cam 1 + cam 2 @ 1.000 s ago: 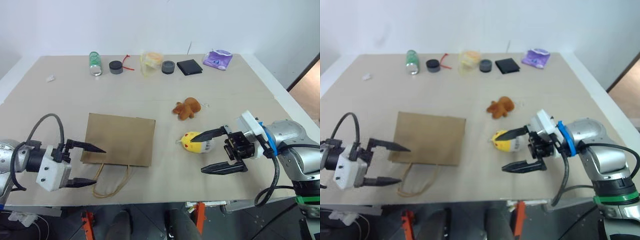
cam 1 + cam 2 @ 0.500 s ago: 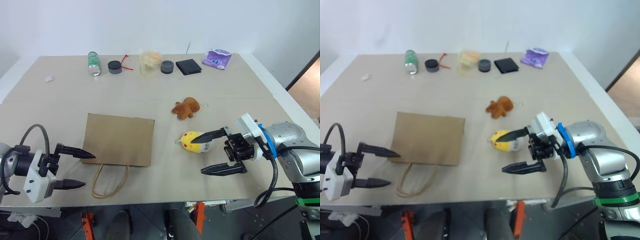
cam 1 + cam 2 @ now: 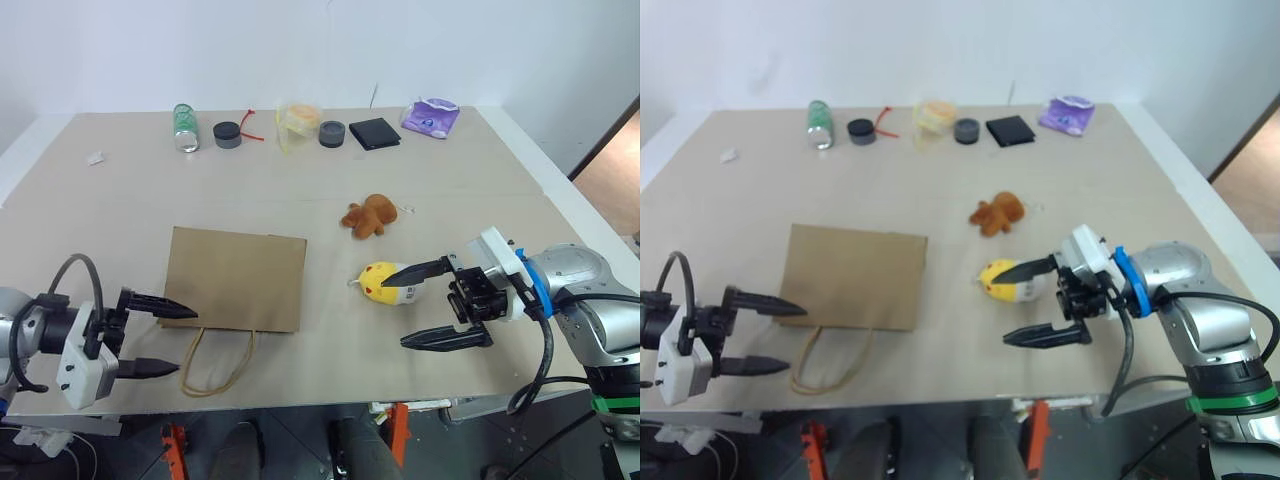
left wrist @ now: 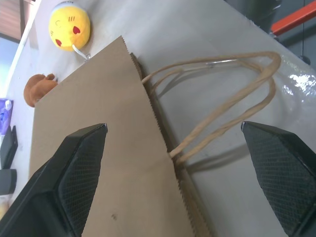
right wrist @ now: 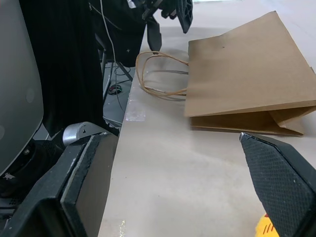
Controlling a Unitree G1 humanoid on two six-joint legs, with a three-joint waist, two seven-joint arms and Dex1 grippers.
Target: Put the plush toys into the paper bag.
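bench (image 3: 120, 200): pale top carrying everything; wide bare stretches left of and behind the paper bag; the near edge runs close under both end effectors, so there is little room to pull back toward the robot.
paper bag (image 3: 236, 277): lies flat and closed at the near left, handles (image 3: 220, 362) looping toward the near edge. Both toys are outside it, so the task looks to be at its start.
step in hand: judged as the approach, one arm to the bag mouth, the other to a toy.
left end effector (image 3: 160, 335): spread wide, empty, just off the bag's near left corner beside the handles. The next move likely calls for opening the mouth.
right end effector (image 3: 430, 305): spread wide, empty, fingers bracketing the chick's near right side, not closed on it.
brown bear (image 3: 371, 215): further back, apart from the chick, open bench around it.
yellow chick (image 3: 390, 284): right of the bag, clear path between them.
far row: small items along the back edge, well out of the way.
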